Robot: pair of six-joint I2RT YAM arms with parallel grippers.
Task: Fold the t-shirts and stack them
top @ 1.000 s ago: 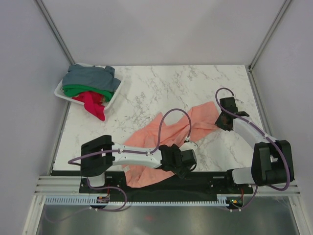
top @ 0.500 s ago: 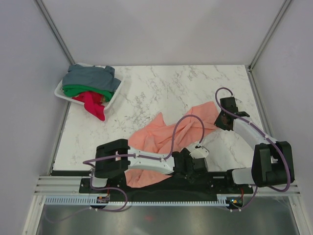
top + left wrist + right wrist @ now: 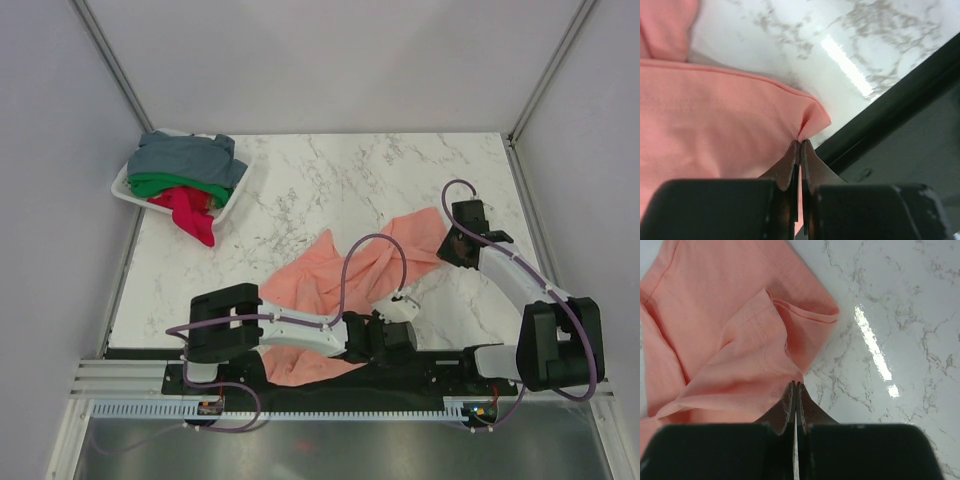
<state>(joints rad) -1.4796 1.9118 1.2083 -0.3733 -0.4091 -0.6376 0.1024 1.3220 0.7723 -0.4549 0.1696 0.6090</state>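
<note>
- At your far left, the white mesh basket (image 3: 122, 189) holds 3 bunched shirts: the grey-blue shirt (image 3: 185, 155), the green shirt (image 3: 160, 184) and the red shirt (image 3: 192, 213).
- The soft salmon-pink shirt (image 3: 320, 272) lies rumpled across the marble worktop (image 3: 400, 170).
- Your left claw (image 3: 800, 146) pinches its stitched near corner.
- Your right claw (image 3: 796, 386) pinches its right-hand fold.

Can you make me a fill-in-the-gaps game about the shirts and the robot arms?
The spread-out shirt on the table is ____ in colour.
The left end effector and the right end effector are both ____ on that shirt.
In the basket, the grey-blue shirt lies on ____ of the green shirt.
The drooping shirt at the basket's near edge is ____.
Missing words: pink, shut, top, red.
</note>
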